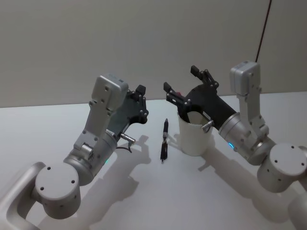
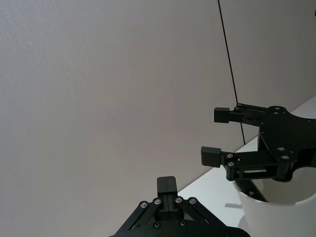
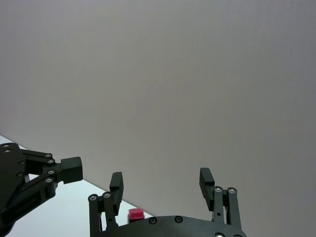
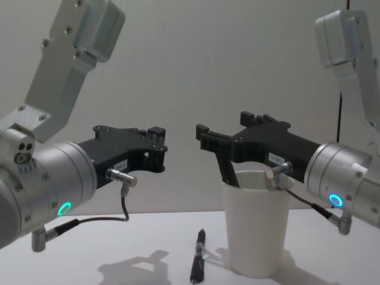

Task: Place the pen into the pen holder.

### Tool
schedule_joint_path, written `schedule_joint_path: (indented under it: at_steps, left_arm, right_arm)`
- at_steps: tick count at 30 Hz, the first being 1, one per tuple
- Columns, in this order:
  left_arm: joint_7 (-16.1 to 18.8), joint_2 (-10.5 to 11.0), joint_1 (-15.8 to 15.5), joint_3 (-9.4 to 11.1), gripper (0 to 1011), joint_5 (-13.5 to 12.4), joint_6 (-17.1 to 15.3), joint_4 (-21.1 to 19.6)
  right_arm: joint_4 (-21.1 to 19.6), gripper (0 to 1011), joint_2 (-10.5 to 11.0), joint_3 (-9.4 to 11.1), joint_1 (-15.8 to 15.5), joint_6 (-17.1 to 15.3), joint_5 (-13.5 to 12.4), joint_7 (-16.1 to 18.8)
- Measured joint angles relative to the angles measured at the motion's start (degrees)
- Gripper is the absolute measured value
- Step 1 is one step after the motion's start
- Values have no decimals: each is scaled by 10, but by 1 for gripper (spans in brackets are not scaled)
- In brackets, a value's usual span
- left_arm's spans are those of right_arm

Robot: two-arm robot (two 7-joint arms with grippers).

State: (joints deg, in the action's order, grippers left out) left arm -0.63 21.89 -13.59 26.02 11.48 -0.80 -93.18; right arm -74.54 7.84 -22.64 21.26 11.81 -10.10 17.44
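Two grippers: we see both raised over the table (image 1: 48, 124), facing each other.
Left gripper (image 1: 140, 90): fingers together, gripping nothing.
Right gripper (image 1: 183, 79): fingers apart, above the pen holder (image 1: 194, 136).
Pen (image 1: 164, 139): flat on the table, just left of the pen holder.

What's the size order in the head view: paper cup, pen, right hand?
1. right hand: biggest.
2. paper cup: in between.
3. pen: smallest.

Head looks down, chest across — sharing the pen holder (image 1: 193, 139).
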Motion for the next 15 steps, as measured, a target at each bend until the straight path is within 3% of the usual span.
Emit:
schedule_joint_path:
  at_steps: [3, 8, 15]
  left_arm:
    - [0, 0, 0, 0, 0, 0, 0, 0]
    - [0, 0, 0, 0, 0, 0, 0, 0]
    - [0, 0, 0, 0, 0, 0, 0, 0]
  right_arm:
    - [-6, 999, 3, 2, -3, -1, 0, 1]
    - [-33, 1001, 17, 9, -15, -6, -7, 4]
    - [-107, 1001, 66, 35, -56, -21, -37, 7]
